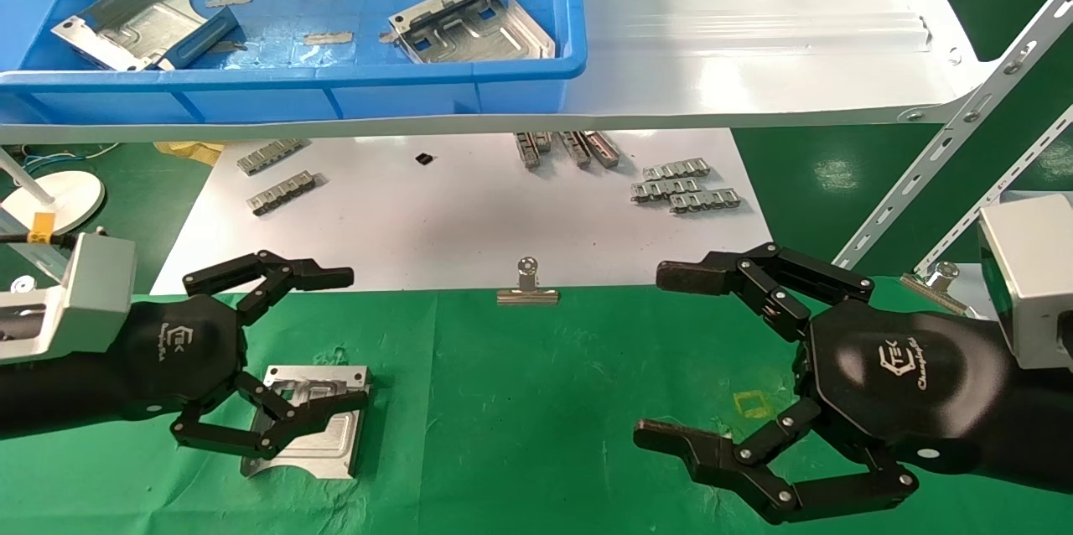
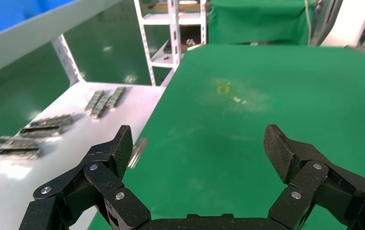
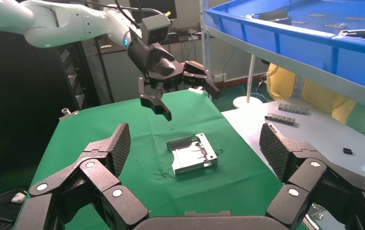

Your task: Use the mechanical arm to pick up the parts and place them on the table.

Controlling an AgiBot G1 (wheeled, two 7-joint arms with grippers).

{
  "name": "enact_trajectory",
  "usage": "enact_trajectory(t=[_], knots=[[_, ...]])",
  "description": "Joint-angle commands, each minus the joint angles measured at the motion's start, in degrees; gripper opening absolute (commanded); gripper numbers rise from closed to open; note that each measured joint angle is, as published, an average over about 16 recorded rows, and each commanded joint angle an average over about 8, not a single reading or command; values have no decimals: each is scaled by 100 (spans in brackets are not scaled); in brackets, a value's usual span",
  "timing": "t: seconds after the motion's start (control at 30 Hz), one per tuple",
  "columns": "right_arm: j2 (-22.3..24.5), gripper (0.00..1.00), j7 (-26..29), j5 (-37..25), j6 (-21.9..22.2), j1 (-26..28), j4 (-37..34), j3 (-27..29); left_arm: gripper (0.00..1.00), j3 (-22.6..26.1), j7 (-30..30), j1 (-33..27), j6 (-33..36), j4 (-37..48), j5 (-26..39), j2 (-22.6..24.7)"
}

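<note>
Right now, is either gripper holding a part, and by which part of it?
Nothing is held. The left gripper hangs open above the part lying on the table; the right gripper is open and empty.

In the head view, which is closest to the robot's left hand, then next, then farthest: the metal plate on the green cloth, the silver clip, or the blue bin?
1. Plate: on the green cloth, just under the left hand.
2. Clip: middle, at the cloth's edge.
3. Blue bin: up on the white shelf, farthest.

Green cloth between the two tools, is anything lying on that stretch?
Head view: only the silver clip at the cloth's edge lies between the left tool and right tool, with a faint yellow square mark nearer the right.
</note>
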Motion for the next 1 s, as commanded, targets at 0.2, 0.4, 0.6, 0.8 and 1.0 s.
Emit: enact_trajectory(t=[0.2,0.4,0.6,0.8,1.0], knots=[[0,100,0,0,0,0,0,0,100,-416,-535,331,-72,-655,-97,-64],[0,100,0,0,0,0,0,0,100,-772,-994,615,-133,-1216,-180,-118],[0,100,0,0,0,0,0,0,100,-1122,-1444,894,-194,-1767,-262,-172],[0,100,0,0,0,0,0,0,100,-1479,-1903,1178,-255,-2329,-345,-227],[0,100,0,1,1,-1,-1,0,100,-1753,-2233,1395,-298,-2761,-411,-268]])
